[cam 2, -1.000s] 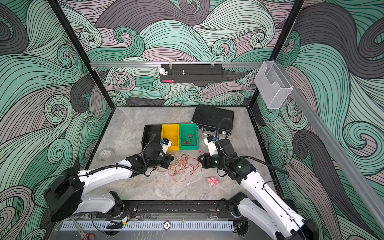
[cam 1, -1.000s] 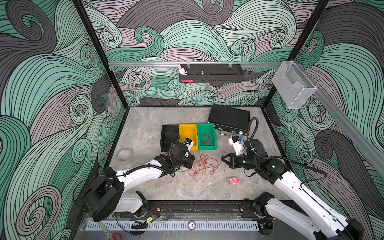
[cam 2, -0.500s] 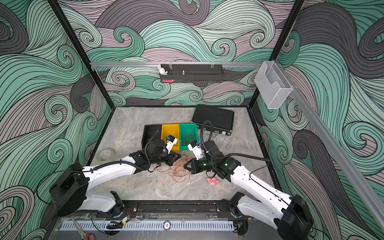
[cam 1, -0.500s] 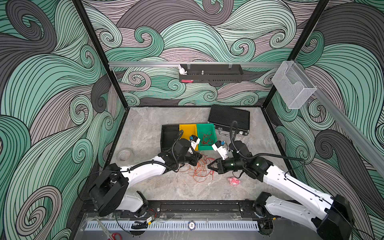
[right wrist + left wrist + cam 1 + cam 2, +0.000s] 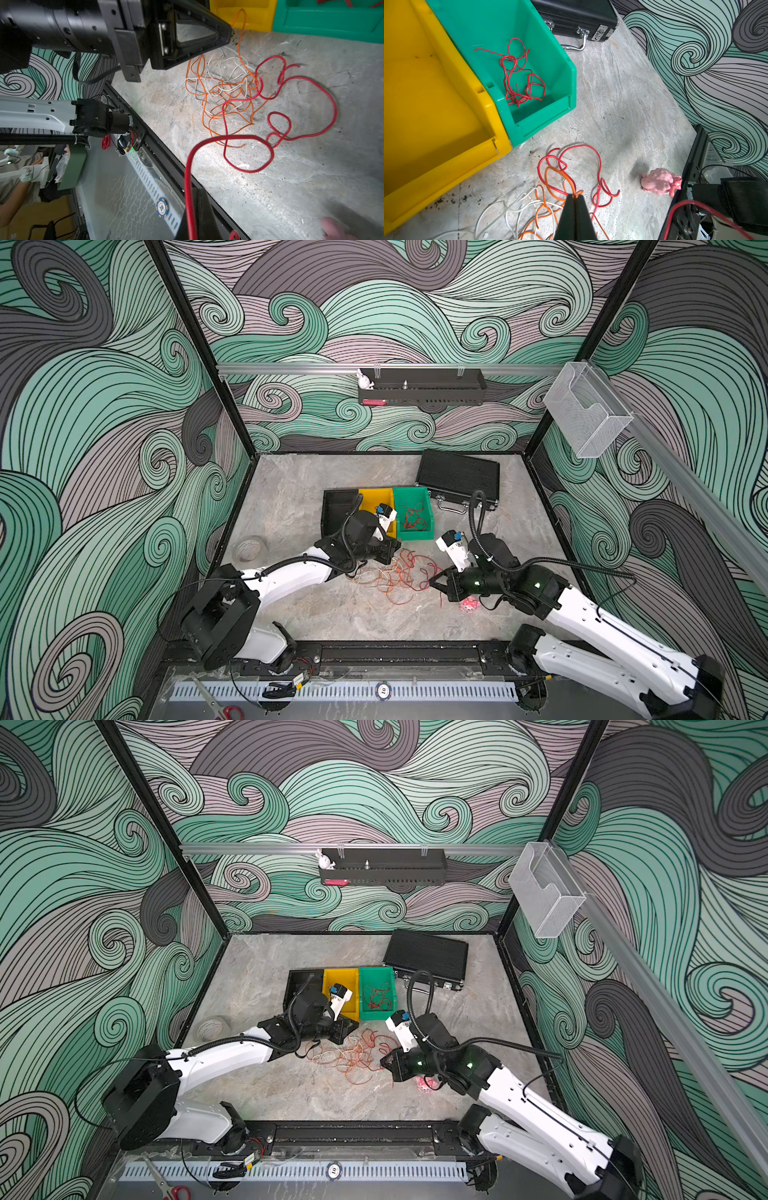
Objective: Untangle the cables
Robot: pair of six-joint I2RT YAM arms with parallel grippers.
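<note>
Cables [image 5: 392, 578] of thin red, orange and white wire lie in one loose heap on the grey stone-patterned table [image 5: 316, 614]. The heap is just in front of the open plastic bins and between the two arms.

The left gripper [image 5: 574, 197] has its black fingers pressed together on an orange strand [image 5: 546, 179]. The loop of this strand rises from the heap to the fingertips. The right gripper [image 5: 194, 199] is closed in the same way and pinches a thicker red strand [image 5: 228, 137], which comes up from the table in a wide curl and enters the fingers. The rest of this red strand lies in large loops on the side of the heap toward the right arm. The white and orange wires are knotted together nearer to the left arm.

A separate small bundle of red wire [image 5: 519, 79] lies inside the green plastic bin [image 5: 566, 87], which stands touching the yellow plastic bin [image 5: 436, 93]. A black ribbed case with a metal handle [image 5: 457, 477] lies behind the green bin. A small pink plush toy [image 5: 658, 184] sits on the table close to the right gripper, apart from the cables.
</note>
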